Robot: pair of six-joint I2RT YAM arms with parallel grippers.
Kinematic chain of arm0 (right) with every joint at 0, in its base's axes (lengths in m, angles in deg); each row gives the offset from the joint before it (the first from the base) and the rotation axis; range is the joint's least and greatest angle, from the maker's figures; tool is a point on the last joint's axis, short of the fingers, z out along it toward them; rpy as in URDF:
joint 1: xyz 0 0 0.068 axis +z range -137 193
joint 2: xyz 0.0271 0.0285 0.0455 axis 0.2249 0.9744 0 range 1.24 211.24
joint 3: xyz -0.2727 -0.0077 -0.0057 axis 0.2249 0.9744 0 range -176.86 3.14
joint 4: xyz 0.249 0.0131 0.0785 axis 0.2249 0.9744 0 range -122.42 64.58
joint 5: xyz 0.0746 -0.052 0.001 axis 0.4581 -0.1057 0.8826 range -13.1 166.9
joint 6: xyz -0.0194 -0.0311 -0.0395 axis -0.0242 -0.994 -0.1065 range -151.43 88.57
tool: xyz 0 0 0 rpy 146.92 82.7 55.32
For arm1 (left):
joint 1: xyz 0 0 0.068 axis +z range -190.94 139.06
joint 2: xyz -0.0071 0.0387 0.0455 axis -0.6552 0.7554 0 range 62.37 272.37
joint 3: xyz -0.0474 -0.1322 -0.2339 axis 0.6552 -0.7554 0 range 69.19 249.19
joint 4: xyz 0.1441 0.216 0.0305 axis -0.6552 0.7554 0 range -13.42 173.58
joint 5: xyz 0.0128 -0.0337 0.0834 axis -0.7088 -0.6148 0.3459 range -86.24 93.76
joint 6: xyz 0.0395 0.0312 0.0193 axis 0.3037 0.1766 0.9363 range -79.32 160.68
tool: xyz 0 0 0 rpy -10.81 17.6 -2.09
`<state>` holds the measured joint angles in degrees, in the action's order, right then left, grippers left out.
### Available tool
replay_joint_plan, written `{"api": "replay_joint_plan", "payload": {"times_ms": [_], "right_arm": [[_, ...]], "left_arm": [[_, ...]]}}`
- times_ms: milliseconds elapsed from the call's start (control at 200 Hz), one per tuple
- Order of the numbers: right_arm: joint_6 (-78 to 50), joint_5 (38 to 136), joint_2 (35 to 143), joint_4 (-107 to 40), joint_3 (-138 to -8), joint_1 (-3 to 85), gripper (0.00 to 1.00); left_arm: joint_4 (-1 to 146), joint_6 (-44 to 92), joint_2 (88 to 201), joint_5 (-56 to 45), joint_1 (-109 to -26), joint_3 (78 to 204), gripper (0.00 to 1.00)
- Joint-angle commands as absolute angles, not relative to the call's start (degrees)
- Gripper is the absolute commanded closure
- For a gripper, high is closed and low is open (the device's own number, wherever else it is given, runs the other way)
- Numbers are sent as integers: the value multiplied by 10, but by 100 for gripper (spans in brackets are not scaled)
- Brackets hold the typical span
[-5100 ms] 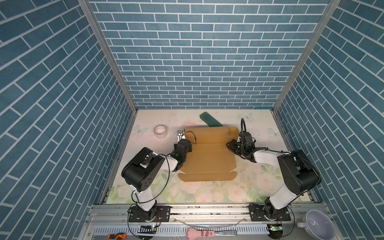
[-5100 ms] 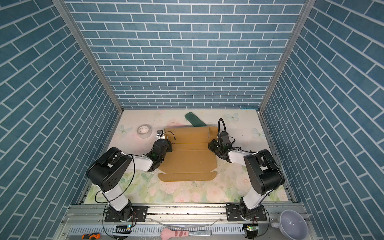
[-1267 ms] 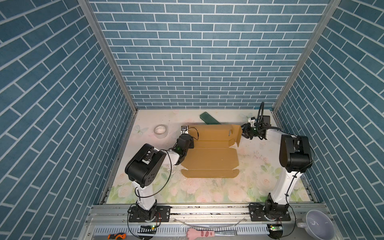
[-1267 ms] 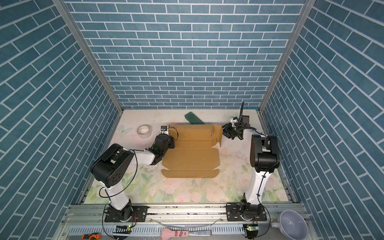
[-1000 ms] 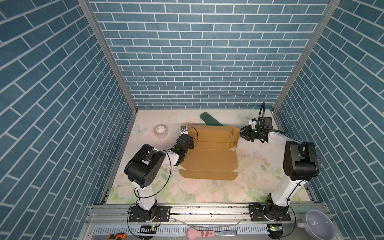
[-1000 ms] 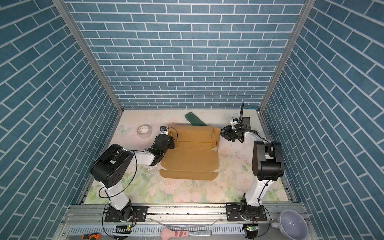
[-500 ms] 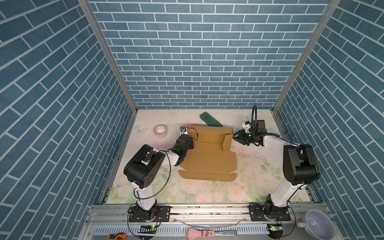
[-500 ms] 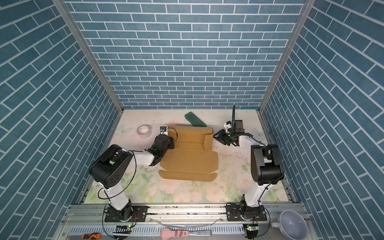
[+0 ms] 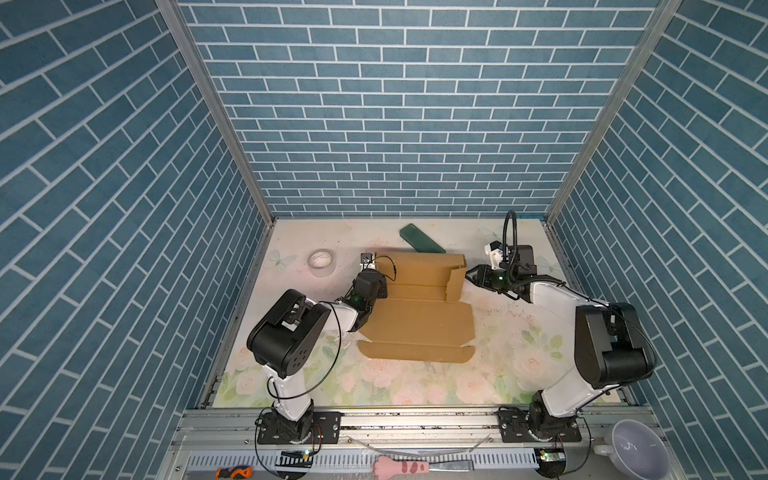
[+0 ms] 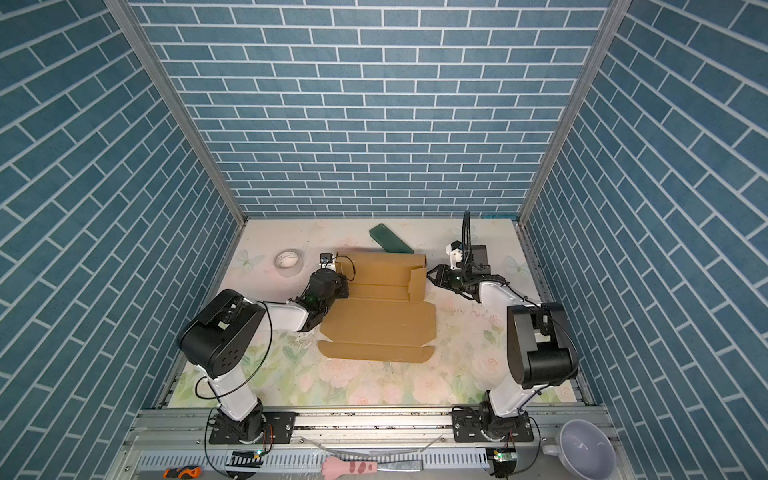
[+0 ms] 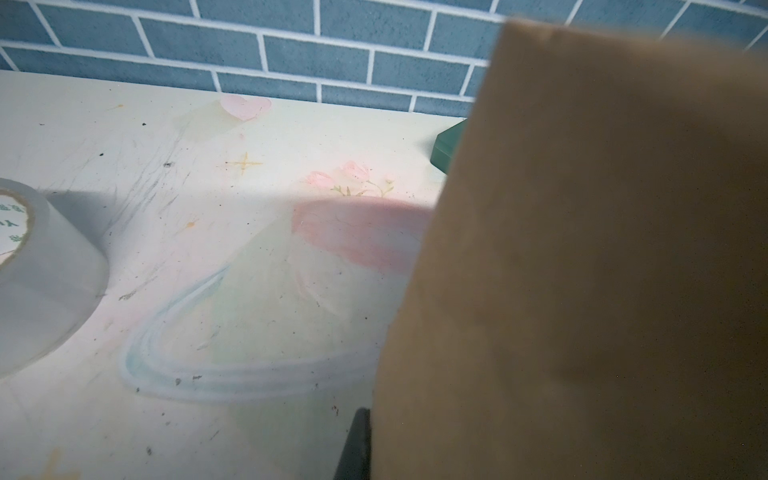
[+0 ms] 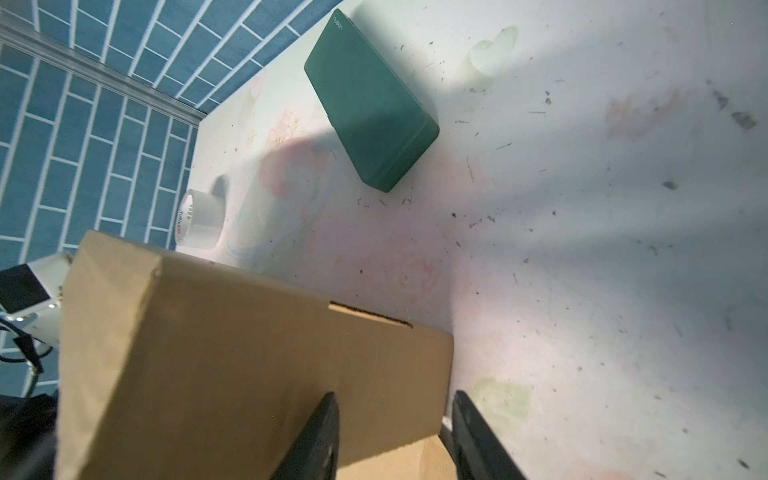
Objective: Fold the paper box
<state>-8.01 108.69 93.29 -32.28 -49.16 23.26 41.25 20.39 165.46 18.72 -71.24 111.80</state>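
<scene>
Right gripper (image 9: 471, 276) moved in to paper box (image 9: 415, 324), end flap (image 9: 455, 282) now upright, fingers (image 12: 324, 432) spread, left gripper (image 9: 380, 282) pinching opposite flap (image 11: 582, 249)

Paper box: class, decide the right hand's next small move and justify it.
Probably close the right hand on the paper box's upright side flap: its fingers stand apart astride that flap's edge, while the left hand grips the opposite side.

Blue brick-patterned walls (image 9: 374, 124) enclose the pale floral tabletop (image 9: 415, 392) behind and on both sides; aluminium posts (image 9: 218, 112) rise from its two rear corners.
</scene>
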Motion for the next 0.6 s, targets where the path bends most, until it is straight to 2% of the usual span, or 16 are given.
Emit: {"api": "replay_joint_plan", "payload": {"times_ms": [0,300,595], "right_arm": [[-150,1028,910,-272,-475,250,55],[-220,905,876,-197,-469,287,55],[-259,914,890,-268,-474,308,51]], "left_arm": [[524,228,1676,172,-721,1098,100],[526,230,1672,175,-721,1095,100],[524,230,1684,171,-721,1103,100]]}}
